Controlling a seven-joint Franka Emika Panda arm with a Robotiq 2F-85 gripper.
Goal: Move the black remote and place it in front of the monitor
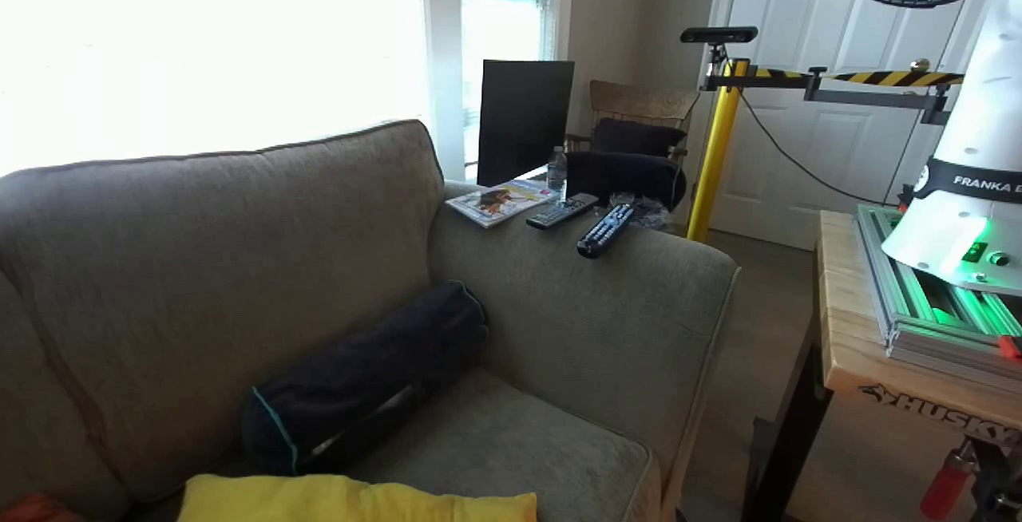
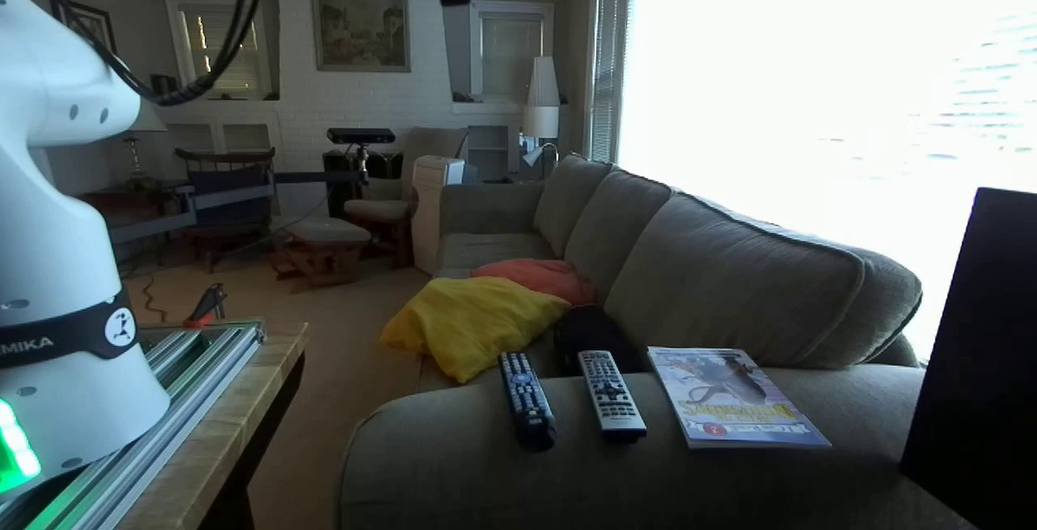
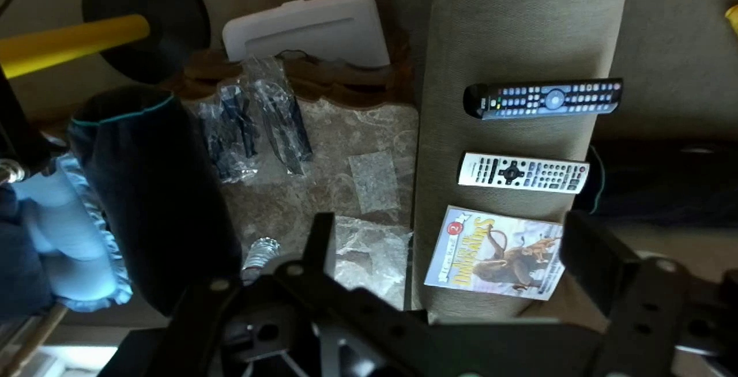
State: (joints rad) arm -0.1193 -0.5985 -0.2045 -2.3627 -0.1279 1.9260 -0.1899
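The black remote [image 3: 545, 99] lies buttons up across the sofa arm in the wrist view. It also shows in both exterior views [image 1: 607, 231] [image 2: 527, 399]. The monitor [image 1: 525, 119] stands upright with a dark screen beyond the sofa arm. In an exterior view the monitor [image 2: 972, 352] is cut off by the right edge. I cannot make it out clearly in the wrist view. My gripper [image 3: 450, 230] is open, with its fingers wide apart and nothing held. It hangs above the sofa arm, apart from the black remote. Black parts at the top edge of both exterior views may be its fingers.
A silver-grey remote [image 3: 523, 173] lies between the black remote and a dinosaur book [image 3: 499, 253] on the sofa arm [image 3: 513, 31]. Beside the arm, a low table [image 3: 323, 129] holds plastic wrapping and a clear bottle [image 1: 556, 171]. A yellow pole [image 1: 713, 155] stands nearby.
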